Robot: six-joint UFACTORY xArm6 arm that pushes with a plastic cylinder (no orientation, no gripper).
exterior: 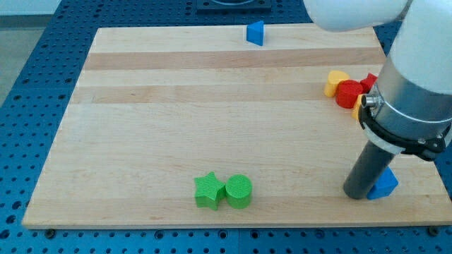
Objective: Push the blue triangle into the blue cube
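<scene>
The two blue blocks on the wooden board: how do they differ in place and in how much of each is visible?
The blue block at the view's top sits by the board's far edge, alone and fully visible. The blue block at the view's bottom right lies near the front edge, partly hidden behind the rod, with my tip right against its left side. Which is the cube, I cannot tell surely. Both share the same blue colour and rest on the wooden board.

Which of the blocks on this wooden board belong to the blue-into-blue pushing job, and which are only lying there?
Belong to the job:
- blue triangular block, top edge
- blue block, bottom right, partly hidden, shape unclear
- my tip, touching that block's left side

Only lying about:
- green star block
- green round cylinder block
- yellow blocks
- red blocks
</scene>
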